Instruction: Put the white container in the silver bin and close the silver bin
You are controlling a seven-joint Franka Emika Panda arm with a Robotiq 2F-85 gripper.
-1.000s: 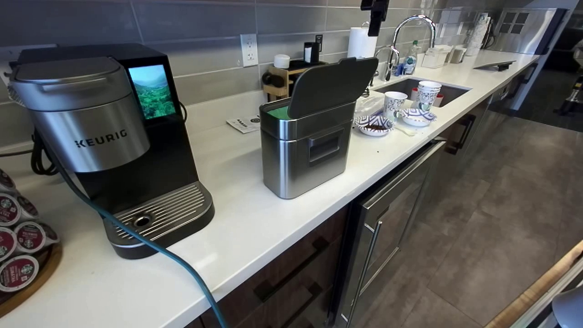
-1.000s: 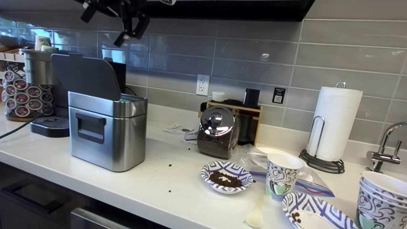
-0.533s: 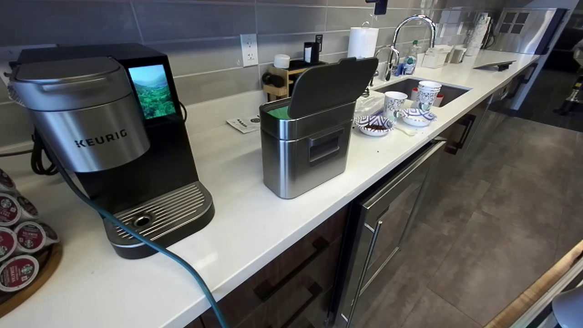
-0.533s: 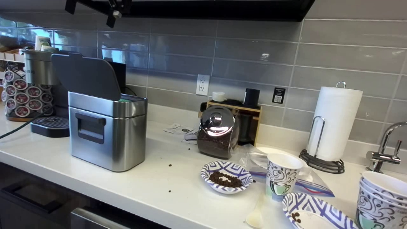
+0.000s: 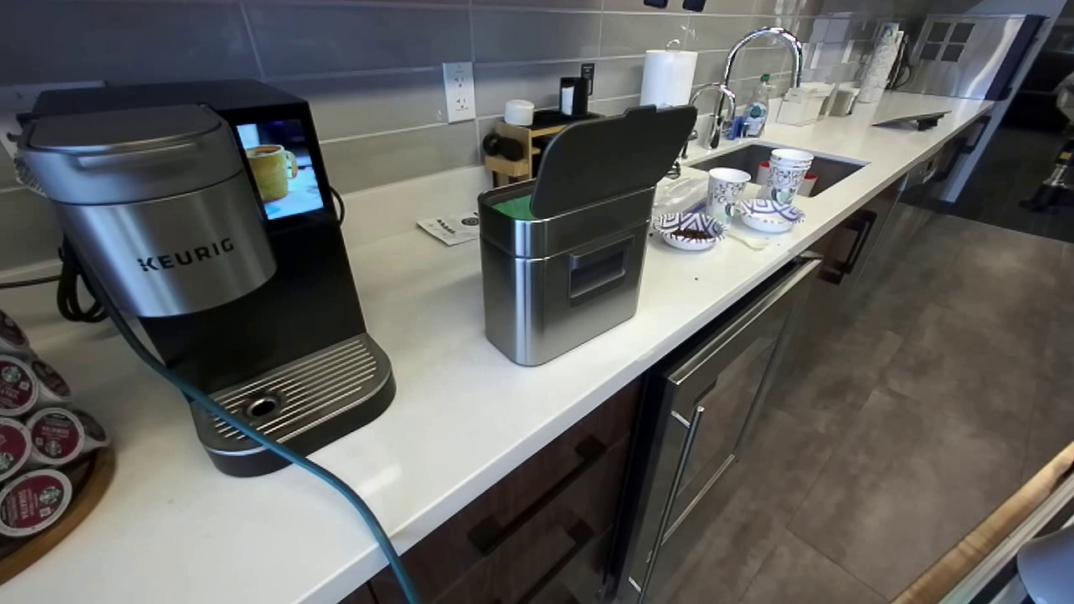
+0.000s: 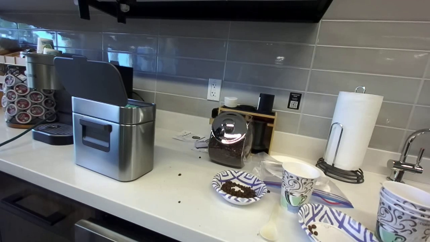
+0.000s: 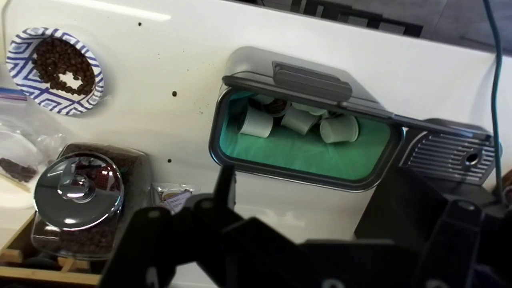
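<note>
The silver bin (image 6: 137,144) stands on the counter in both exterior views, its dark lid (image 5: 617,159) raised. In the wrist view I look down into its green-lined inside (image 7: 320,154). Several small white cup-like containers lie in it, among them a white container (image 7: 339,129) and another white cup (image 7: 257,123). I cannot tell which one is the task's. My gripper (image 6: 103,17) hangs high above the bin, mostly cut off by the top edge in both exterior views. Its fingers stand apart with nothing between them. In the wrist view the right fingertip is lost against the dark coffee machine.
The Keurig coffee machine (image 5: 201,235) with its cable (image 5: 336,482) stands beside the bin. A glass jar of beans (image 6: 230,144), a patterned bowl (image 6: 239,198) and a paper cup (image 6: 299,185) stand on the other side. A dark shelf edge (image 6: 235,11) hangs overhead.
My gripper has risen towards the top edge in both exterior views, and its tilted fingertips now hang nearly level. The bin has not moved. The coffee machine's screen shows a different picture.
</note>
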